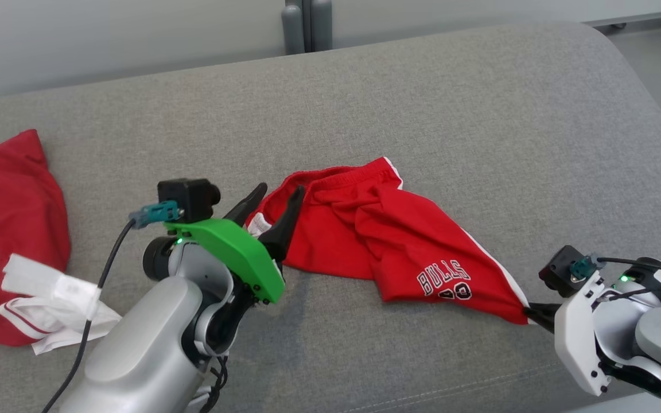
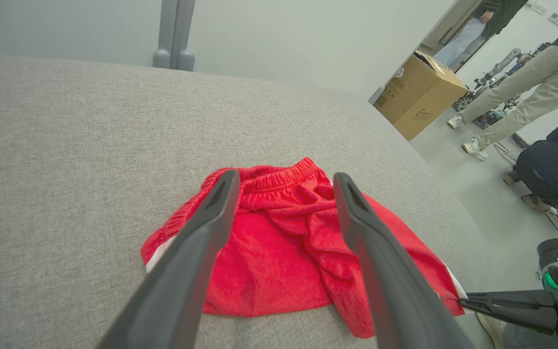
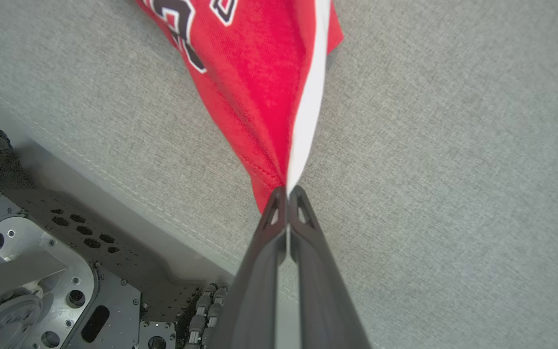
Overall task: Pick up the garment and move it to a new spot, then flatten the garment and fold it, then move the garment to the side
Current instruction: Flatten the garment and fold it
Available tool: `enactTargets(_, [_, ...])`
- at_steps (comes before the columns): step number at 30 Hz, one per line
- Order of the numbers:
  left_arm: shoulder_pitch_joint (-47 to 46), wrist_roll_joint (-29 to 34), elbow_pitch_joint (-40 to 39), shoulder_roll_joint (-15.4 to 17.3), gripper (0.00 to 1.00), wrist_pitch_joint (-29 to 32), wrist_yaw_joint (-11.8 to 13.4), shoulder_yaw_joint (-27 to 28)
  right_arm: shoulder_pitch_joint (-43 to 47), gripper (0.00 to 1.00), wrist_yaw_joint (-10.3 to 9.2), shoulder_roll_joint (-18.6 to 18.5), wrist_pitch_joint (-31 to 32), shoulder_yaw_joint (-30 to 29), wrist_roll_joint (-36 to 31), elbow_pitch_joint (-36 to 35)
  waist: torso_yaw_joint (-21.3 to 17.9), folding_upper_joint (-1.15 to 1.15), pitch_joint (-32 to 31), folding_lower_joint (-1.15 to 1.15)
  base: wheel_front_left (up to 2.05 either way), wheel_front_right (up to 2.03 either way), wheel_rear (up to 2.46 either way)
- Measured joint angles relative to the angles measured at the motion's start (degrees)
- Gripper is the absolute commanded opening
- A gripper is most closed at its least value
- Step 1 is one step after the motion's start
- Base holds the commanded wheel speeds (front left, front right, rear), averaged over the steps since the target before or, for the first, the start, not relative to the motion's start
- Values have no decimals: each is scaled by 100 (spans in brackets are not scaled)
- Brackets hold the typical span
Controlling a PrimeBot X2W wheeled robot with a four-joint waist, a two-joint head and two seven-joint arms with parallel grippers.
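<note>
The garment is a pair of red shorts (image 1: pixel 388 241) with white side stripes and a BULLS print, lying crumpled on the grey cushion (image 1: pixel 365 97). My right gripper (image 1: pixel 531 315) is shut on the shorts' lower hem corner (image 3: pixel 279 182), where the white stripe ends, and the cloth is pulled taut toward it. My left gripper (image 1: pixel 279 192) is open, hovering over the waistband end (image 2: pixel 279 179); its fingers (image 2: pixel 211 218) straddle the elastic band without touching it. The right gripper's fingers (image 2: pixel 497 305) also appear at the lower right of the left wrist view.
A second red garment with white trim (image 1: pixel 9 229) lies at the cushion's left edge. The cushion's front edge (image 3: pixel 114 194) runs close under my right gripper, with the robot base (image 3: pixel 41 271) below. A cardboard box (image 2: pixel 419 97) and people's legs (image 2: pixel 516 97) stand on the floor beyond.
</note>
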Motion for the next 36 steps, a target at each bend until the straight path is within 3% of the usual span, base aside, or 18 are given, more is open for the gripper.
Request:
enactTargets(7, [-783,553,-13,-115,100,501,0,-380,80,0,-44,393,-294,-14,31,-25,-170,0,308,0,0,0,0])
enactTargets(17, [-1753,1132,800,-492,100,1548,0,-798,-121,0,-44,976,-577,-18,-229,-88,-497,0,663,0,0,0,0])
enactTargets(25, [-2076,1307,1725,-651,100,2161,2,-433,-179,0,-85,1373,-795,1,-296,-26,-865,0,894,0,0,0,0])
enactTargets(36, [-2609,1655,2370,-846,100,2666,2,-476,-176,0,-82,1714,-1033,38,-315,355,-1385,0,1042,0,0,0,0])
